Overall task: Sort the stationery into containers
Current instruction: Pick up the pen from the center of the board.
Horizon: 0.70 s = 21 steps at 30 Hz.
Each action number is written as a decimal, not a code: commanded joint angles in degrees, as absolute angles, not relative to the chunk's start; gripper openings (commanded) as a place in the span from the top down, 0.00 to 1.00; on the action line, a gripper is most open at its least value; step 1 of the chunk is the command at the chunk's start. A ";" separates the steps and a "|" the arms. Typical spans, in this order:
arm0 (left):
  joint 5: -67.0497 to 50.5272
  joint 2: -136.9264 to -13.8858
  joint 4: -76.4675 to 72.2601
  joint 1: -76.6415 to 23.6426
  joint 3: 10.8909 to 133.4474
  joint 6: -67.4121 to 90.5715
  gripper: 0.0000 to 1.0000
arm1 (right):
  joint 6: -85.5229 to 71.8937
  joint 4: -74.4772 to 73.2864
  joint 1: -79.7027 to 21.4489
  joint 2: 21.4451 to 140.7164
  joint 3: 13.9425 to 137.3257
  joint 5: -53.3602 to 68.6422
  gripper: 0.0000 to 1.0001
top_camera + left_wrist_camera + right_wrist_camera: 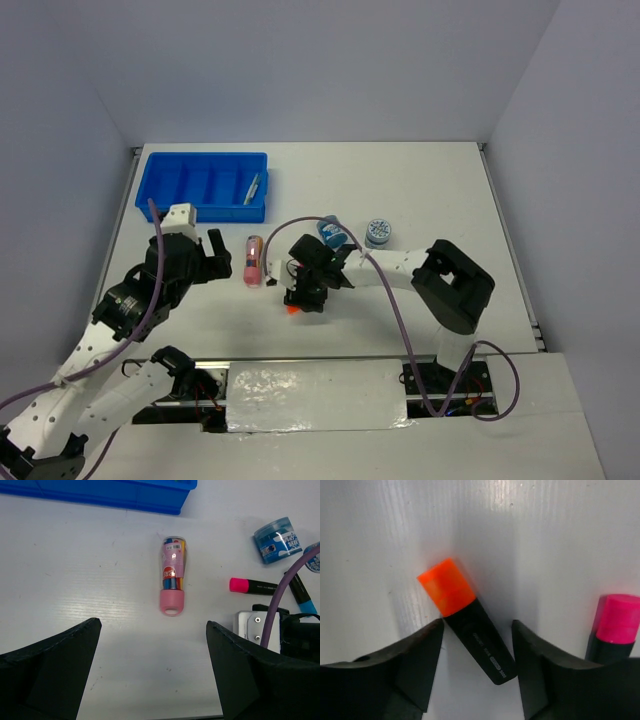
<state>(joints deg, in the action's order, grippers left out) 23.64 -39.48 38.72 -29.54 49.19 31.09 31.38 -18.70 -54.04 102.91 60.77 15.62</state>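
The orange-ended black marker lies slanted on the table between the fingers of my right gripper. The jaws stand close on either side of it with small gaps showing. A pink-ended marker lies just to its right. From above, my right gripper points down over the orange tip. My left gripper is wide open and holds nothing, a little short of the pink tube. The blue divided tray stands at the back left, with a thin pen in its right compartment.
Two round blue jars are behind my right arm, one standing and one on its side. A blue-ended marker lies by the pink one. A purple cable loops over the right wrist. The walls close in at the back and on both sides.
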 commanded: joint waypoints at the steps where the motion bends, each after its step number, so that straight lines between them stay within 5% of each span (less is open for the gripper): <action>1: 22.85 -39.46 36.74 -29.27 49.31 29.36 0.01 | 30.33 -22.23 -54.40 105.54 64.59 12.31 0.44; 8: 22.59 -37.18 36.21 -29.27 48.78 29.44 0.01 | 27.52 -22.07 -54.93 109.60 66.54 10.02 0.71; 14: 17.07 -37.27 34.29 -29.18 48.26 31.37 0.01 | 11.13 -0.59 -54.84 98.37 53.65 12.29 0.99; 21: -3.81 -34.99 19.20 -29.18 40.53 44.54 0.01 | -13.77 17.39 -54.93 83.25 43.16 11.08 1.00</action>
<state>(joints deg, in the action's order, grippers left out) 10.09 -36.36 30.33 -29.32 43.33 36.91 0.45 4.21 -54.39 89.21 44.64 12.25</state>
